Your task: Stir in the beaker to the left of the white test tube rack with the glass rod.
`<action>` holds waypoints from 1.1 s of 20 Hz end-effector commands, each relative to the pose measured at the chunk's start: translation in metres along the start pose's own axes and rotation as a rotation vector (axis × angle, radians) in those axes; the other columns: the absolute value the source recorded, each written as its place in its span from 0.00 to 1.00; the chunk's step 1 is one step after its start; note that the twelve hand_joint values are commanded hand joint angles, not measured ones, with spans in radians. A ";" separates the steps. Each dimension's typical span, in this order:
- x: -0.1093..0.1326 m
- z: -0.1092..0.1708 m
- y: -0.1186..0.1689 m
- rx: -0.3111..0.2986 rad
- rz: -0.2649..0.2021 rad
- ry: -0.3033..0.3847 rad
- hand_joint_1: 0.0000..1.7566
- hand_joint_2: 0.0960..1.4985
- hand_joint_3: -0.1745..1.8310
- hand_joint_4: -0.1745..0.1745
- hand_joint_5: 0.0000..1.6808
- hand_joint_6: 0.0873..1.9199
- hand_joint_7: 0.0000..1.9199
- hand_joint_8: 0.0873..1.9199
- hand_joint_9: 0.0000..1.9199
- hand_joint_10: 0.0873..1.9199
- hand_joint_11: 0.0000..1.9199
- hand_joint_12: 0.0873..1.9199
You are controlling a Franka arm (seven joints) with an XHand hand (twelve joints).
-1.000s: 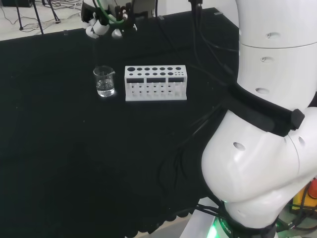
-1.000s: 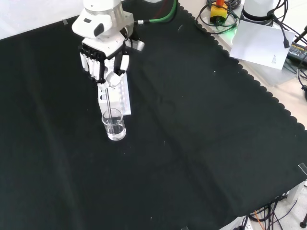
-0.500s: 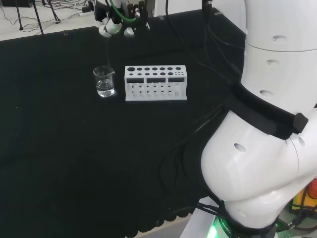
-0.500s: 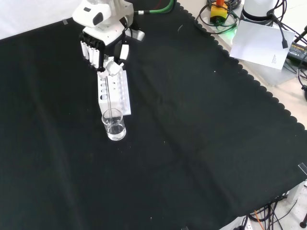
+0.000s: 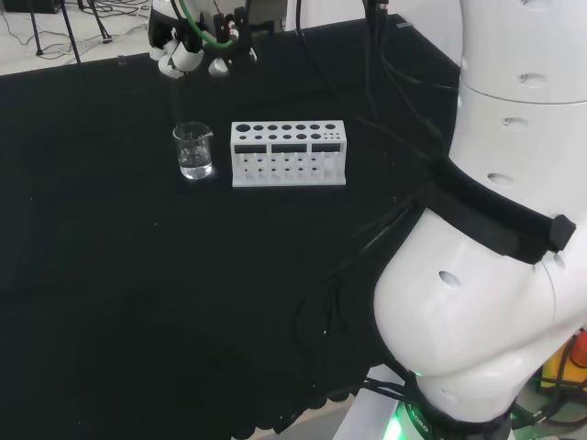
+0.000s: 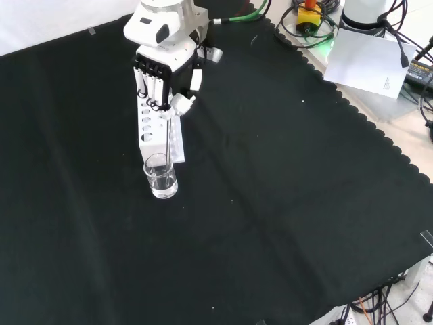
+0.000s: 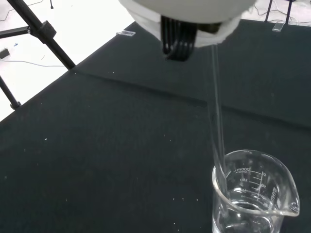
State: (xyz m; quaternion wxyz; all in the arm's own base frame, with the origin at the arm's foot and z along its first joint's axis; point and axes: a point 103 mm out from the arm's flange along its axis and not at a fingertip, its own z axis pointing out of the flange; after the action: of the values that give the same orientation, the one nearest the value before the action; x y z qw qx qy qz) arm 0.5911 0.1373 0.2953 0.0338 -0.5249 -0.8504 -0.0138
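While the rod is in the liquid: worth keeping every sweep small and inside the glass wall.

Hand [image 6: 164, 84]: curled on the upper end of the glass rod [image 6: 166, 139], pinching it; poised above the far end of the rack in the front view.

Rod: slanting down from the fingers into the beaker [image 6: 161, 177]; in the wrist view, the glass rod [image 7: 217, 131] entering beside the rim and leaning close to, perhaps against, the inner wall of the beaker [image 7: 252, 194].

Beaker: upright on the black cloth [image 6: 284, 203], just beside the short end of the white test tube rack [image 6: 160, 128] in the front view; to the left of the white test tube rack [image 5: 289, 153] in the head view, as beaker [image 5: 193, 150]; holding a shallow layer of clear liquid.

Step in hand: judged to be the stirring itself, with the tip already below the rim.

How to do it well: circling from the wrist with the tip low in the liquid; holding the circle narrower than the mouth; keeping height steady so the tip neither lifts clear nor knocks the bottom.

Tilt: better eased toward upright, so less sideways push lands on the rim.

Risk: a light beaker, likely to slide or tip if the rod drags the wall; rack close by, so any shove that way means a knock.

Spout: facing away from the rod's entry side in the wrist view; best left alone.
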 end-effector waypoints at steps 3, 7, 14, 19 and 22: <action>0.002 -0.004 0.020 0.003 -0.006 -0.009 0.75 0.45 0.37 0.00 0.71 0.21 0.66 0.47 0.86 0.38 0.72 0.52; -0.024 -0.002 0.023 -0.001 0.025 -0.017 0.75 0.45 0.37 0.00 0.71 0.21 0.66 0.46 0.86 0.38 0.72 0.52; -0.039 0.004 0.014 0.010 0.045 -0.018 0.75 0.45 0.37 0.00 0.71 0.21 0.66 0.46 0.86 0.38 0.72 0.52; -0.041 0.003 0.009 0.005 0.045 -0.015 0.75 0.45 0.37 0.00 0.72 0.21 0.66 0.46 0.86 0.38 0.72 0.52; -0.042 0.001 0.003 0.005 0.044 -0.024 0.75 0.46 0.37 0.00 0.72 0.21 0.66 0.46 0.86 0.38 0.72 0.52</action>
State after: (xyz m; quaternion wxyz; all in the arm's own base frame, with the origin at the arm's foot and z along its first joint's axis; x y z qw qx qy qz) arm 0.6190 0.1068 0.2892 0.0288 -0.5444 -0.8383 -0.0062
